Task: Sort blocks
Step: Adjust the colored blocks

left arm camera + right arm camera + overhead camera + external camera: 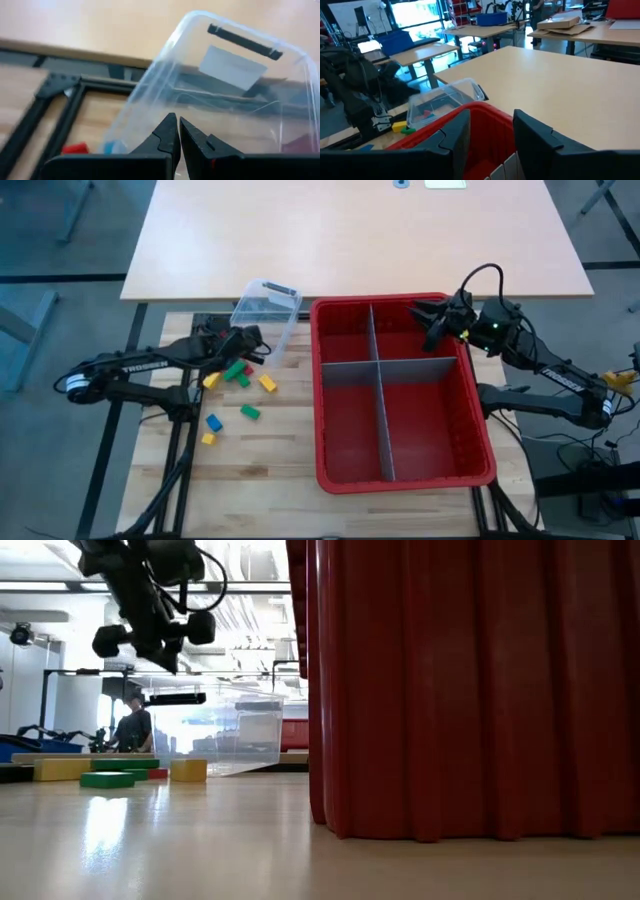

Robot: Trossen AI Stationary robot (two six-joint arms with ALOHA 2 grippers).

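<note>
Reading "TROSSEN" on left arm (pixel 140 362); left gripper (pixel 262 350) closed, empty, beside clear tub (pixel 266 308). Tub label (pixel 232 66) illegible. Right gripper (pixel 428 322) open over red bin (pixel 478 420).

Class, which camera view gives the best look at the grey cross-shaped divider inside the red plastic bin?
The high view: it looks straight down on the grey cross-shaped divider splitting the red plastic bin into four compartments. The low view shows only the bin's outer wall, the right wrist view only a sliver, the left wrist view nothing.
</note>
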